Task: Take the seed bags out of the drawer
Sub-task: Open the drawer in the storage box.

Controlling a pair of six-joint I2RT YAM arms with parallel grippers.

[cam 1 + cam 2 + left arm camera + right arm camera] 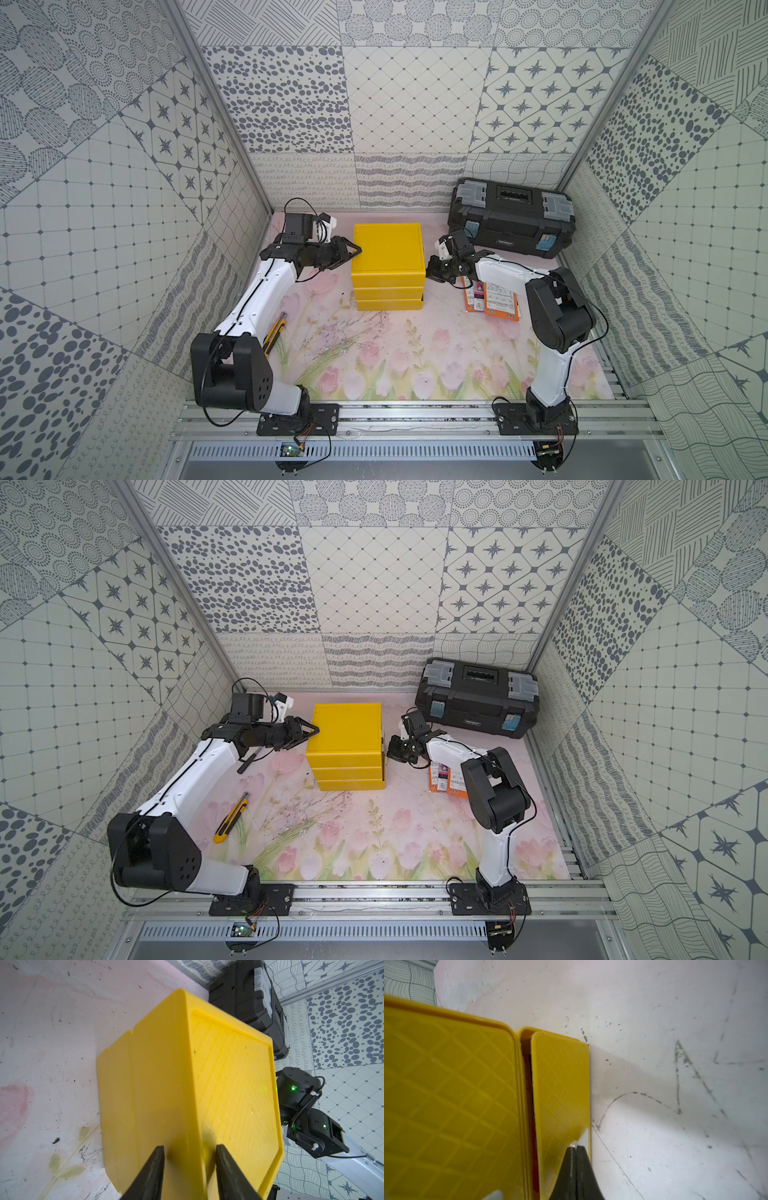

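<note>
Black toolbox (511,224) at back — utility knife (231,818) nearer.

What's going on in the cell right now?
The left gripper, jaws apart, braces the upper edge of the yellow drawer cube. The right gripper looks closed on the white tab of a drawer that stands slightly ajar. A few seed bags already lie on the mat near that gripper.

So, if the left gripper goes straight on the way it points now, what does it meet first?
The yellow drawer cube, almost at once. The left gripper points at the cube's top edge on its own side; in the wrist view its fingers straddle that edge. Whether they touch it, I cannot tell.
</note>
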